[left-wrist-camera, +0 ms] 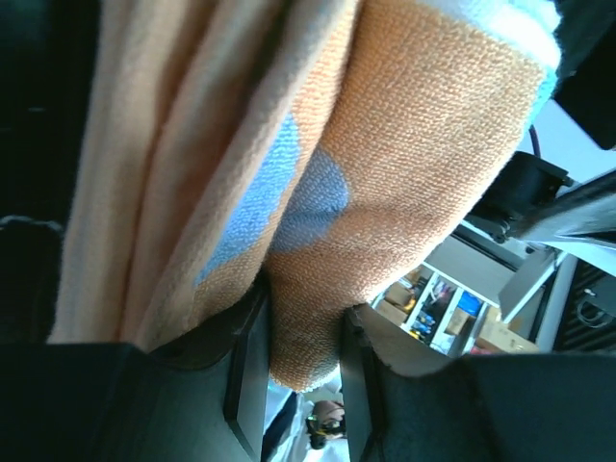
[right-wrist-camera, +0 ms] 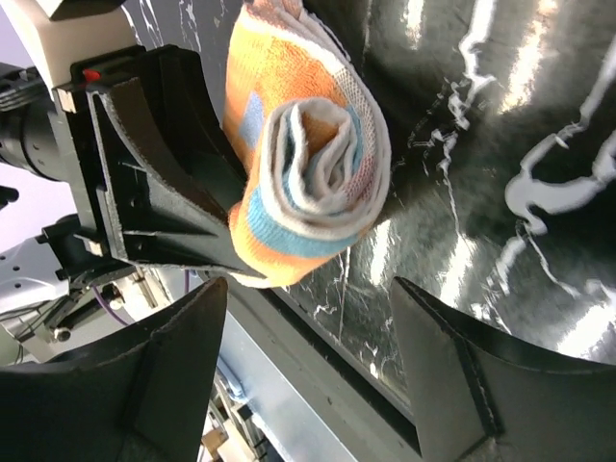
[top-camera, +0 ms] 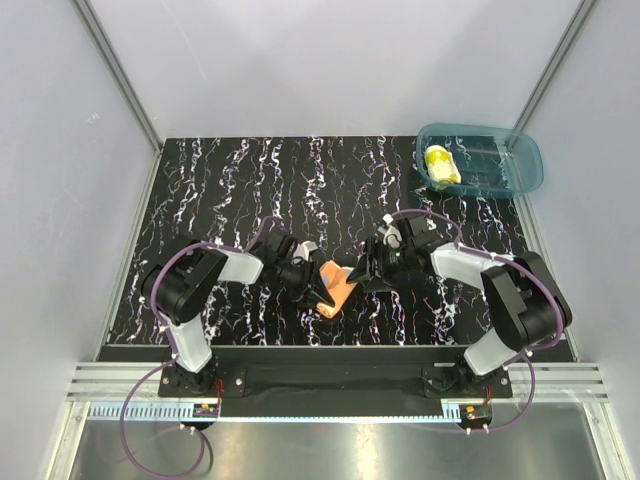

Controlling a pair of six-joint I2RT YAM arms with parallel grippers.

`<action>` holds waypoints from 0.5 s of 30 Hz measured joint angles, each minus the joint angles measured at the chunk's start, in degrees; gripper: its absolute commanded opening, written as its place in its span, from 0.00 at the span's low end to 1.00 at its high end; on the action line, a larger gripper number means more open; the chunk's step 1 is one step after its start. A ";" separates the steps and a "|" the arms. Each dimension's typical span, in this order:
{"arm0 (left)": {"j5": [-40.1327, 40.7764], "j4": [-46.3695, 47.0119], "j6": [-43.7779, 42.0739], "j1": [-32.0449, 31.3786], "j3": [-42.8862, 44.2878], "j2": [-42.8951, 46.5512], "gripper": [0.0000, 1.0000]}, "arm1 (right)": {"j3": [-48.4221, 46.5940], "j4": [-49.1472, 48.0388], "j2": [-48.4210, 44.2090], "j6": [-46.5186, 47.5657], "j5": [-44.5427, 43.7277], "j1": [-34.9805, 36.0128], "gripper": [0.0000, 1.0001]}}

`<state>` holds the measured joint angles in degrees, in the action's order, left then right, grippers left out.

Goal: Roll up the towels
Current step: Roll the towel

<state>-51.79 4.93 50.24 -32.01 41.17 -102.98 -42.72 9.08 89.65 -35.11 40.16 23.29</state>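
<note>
We see the teal plastic bin (top-camera: 523,178) holding a rolled yellow towel (top-camera: 441,165), while mid counter (top-camera: 240,190) left fingers (left-wrist-camera: 245,385) clamp the soft, spiral-rolled orange towel (top-camera: 336,285) and right fingers (right-wrist-camera: 452,375) stand apart beside it.

a translucent teal plastic bin (top-camera: 505,160) is set at the far right corner of a black table top (top-camera: 230,180) veined with white. in the right wrist view the same marbled surface is seen to be glossy. the table is enclosed by pale grey walls (top-camera: 330,60), with slanting aluminium posts (top-camera: 115,70) at the far corners. a ribbed aluminium rail (top-camera: 330,380) is laid along the near edge.
</note>
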 measured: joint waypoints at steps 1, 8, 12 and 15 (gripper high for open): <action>-0.33 0.09 0.13 0.26 -0.09 -0.15 0.34 | 0.02 -0.96 0.76 -0.35 -0.07 0.44 0.73; -3.28 1.42 0.70 2.08 -0.94 -1.53 0.35 | 0.02 -6.95 5.68 -1.60 0.04 2.71 0.71; -4.22 2.01 0.79 2.75 -1.42 -1.88 0.36 | 0.00 -9.68 7.65 -2.12 0.11 3.32 0.70; -4.44 2.03 0.76 2.95 -1.44 -1.90 0.37 | -0.09 -11.93 9.57 -2.78 0.96 3.74 0.66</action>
<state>-56.23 6.96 51.00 -29.06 39.72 -104.88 -42.81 -2.85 99.22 -37.89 41.12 27.03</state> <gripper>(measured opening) 0.361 0.684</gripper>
